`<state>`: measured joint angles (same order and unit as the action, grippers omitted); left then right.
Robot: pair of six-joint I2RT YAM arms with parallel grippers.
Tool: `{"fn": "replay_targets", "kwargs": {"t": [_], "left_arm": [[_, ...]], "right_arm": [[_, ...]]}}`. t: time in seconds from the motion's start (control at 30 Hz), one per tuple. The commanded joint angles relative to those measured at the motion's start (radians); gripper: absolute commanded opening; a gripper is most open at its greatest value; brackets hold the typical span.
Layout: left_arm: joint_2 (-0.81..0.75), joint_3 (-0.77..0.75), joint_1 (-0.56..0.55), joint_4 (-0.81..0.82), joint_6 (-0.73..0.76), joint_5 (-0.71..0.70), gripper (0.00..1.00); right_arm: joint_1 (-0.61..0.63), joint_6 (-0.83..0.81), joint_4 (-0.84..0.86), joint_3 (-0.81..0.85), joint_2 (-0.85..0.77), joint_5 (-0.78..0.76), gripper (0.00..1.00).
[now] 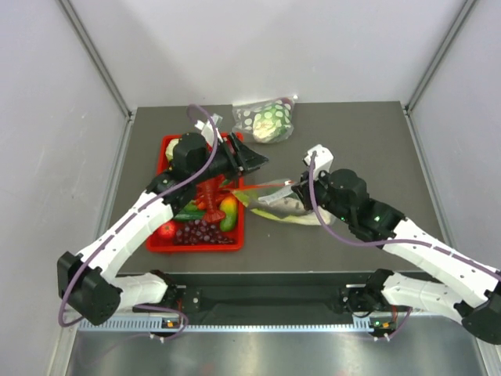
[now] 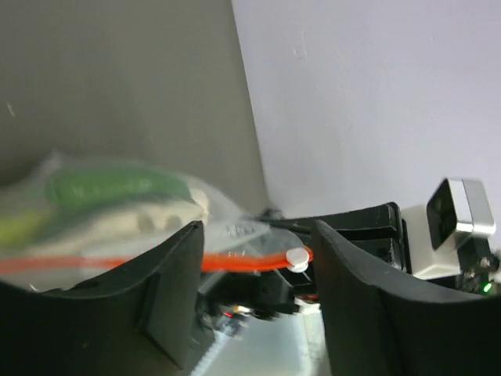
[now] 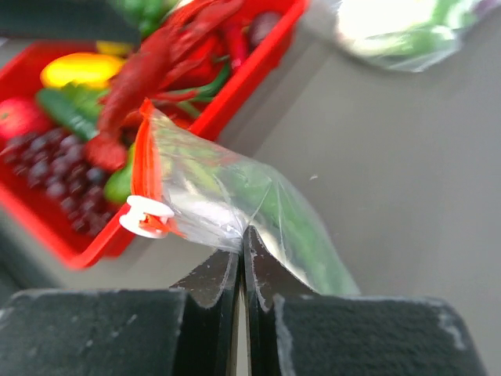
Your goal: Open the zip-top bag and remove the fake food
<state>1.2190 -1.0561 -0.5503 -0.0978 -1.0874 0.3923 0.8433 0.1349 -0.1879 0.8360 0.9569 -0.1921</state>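
The clear zip-top bag [image 1: 283, 205] is held up off the table, right of the red tray, its orange-red zip strip [image 1: 262, 186] lifted. My right gripper [image 3: 243, 233] is shut on a pinch of the bag's plastic [image 3: 227, 192], just beside the white slider [image 3: 145, 216]. My left gripper [image 2: 258, 235] stands open at the strip's other side. The strip [image 2: 243, 261] and the slider [image 2: 297, 258] show in the gap between its fingers, touching neither. Fake food fills the bag: a green piece [image 2: 109, 186] and a pale stalk [image 2: 153, 219], green also showing through the plastic [image 3: 293, 215].
A red tray [image 1: 167, 157] at the left holds a red lobster [image 3: 168, 47], purple grapes [image 1: 202, 232] and other toy food. A dotted clear bag with a pale round head [image 1: 268, 120] lies at the back. Walls close in on both sides.
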Motion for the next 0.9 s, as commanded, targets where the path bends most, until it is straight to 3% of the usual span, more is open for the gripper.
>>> {"fn": "replay_targets", "kwargs": {"t": [0.0, 0.03, 0.17, 0.27, 0.67, 0.87], "left_arm": [[-0.085, -0.097, 0.007, 0.016, 0.341, -0.049, 0.59], [-0.098, -0.104, 0.007, 0.030, 0.412, -0.023, 0.55], [-0.142, -0.127, 0.007, 0.044, 0.781, 0.132, 0.62], [-0.170, -0.139, 0.003, -0.003, 0.927, 0.175, 0.62], [-0.171, -0.139, -0.140, -0.121, 1.127, 0.149, 0.56], [-0.159, -0.127, -0.154, -0.151, 1.161, 0.160, 0.55]], "right_arm": [[-0.041, 0.023, -0.071, 0.121, -0.009, 0.239, 0.00], [-0.061, 0.032, -0.090, 0.155, 0.006, 0.276, 0.00], [-0.108, 0.064, -0.149, 0.235, 0.051, 0.434, 0.00], [-0.142, 0.086, -0.200, 0.301, 0.104, 0.537, 0.00], [-0.158, 0.127, -0.216, 0.371, 0.233, 0.727, 0.00], [-0.176, 0.144, -0.205, 0.371, 0.241, 0.776, 0.00]]}}
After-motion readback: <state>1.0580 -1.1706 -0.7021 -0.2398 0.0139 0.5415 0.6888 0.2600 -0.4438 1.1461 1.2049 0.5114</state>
